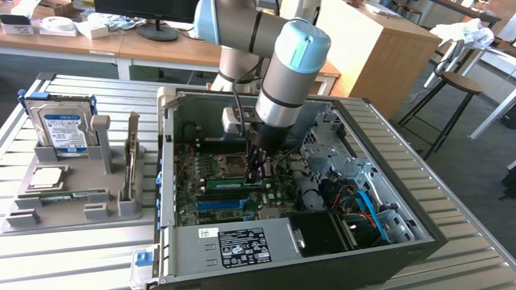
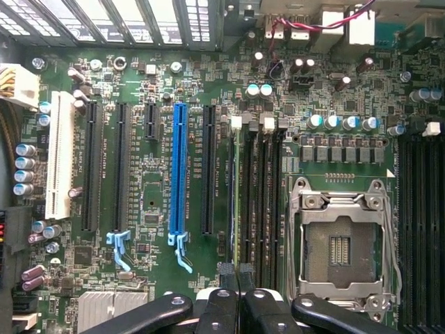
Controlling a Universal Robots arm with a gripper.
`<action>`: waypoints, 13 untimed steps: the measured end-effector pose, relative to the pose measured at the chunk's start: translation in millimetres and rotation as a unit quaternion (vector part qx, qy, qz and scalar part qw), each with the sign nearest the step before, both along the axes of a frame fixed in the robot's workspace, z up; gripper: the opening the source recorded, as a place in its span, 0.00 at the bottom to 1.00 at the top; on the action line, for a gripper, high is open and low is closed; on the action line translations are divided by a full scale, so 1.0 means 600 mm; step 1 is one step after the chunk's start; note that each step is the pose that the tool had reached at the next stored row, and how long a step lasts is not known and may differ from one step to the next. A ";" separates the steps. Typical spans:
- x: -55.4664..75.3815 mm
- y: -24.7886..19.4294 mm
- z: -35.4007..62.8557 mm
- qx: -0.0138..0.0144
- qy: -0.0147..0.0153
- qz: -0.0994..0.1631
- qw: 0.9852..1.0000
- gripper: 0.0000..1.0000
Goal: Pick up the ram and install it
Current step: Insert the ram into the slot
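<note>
The ram (image 1: 229, 180) is a thin green stick standing on edge in a memory slot on the motherboard, beside the CPU socket (image 1: 228, 163). My gripper (image 1: 256, 177) reaches straight down into the open computer case and is shut on the ram's end toward the exterior view's right. In the wrist view the ram (image 2: 237, 202) shows edge-on as a narrow line running away from the gripper (image 2: 236, 273), whose black fingertips (image 2: 224, 273) press against it from both sides. A second, similar green stick (image 1: 63, 196) lies on the grey holder at the exterior view's left.
The blue slot (image 2: 179, 174) and black card slots lie beside the memory slots. The CPU socket (image 2: 341, 243) is on the other side. A hard drive (image 1: 60, 124) and an upright card (image 1: 132, 154) stand on the grey holder. The power supply (image 1: 234, 241) and cables crowd the case's near side.
</note>
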State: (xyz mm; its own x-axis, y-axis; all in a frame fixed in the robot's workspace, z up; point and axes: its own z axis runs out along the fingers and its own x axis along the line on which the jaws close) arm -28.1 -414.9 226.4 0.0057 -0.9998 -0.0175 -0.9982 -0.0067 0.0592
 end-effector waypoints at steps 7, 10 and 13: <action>0.000 0.0000 -0.001 0.000 0.000 0.000 1.000 0.11; 0.000 0.0000 -0.001 0.000 0.000 0.000 1.000 0.18; 0.000 0.0000 -0.001 0.000 0.000 0.000 1.000 0.31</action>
State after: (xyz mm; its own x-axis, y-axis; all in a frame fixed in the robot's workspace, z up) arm -28.1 -414.9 225.7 0.0057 -0.9998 -0.0174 -0.9982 -0.0067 0.0592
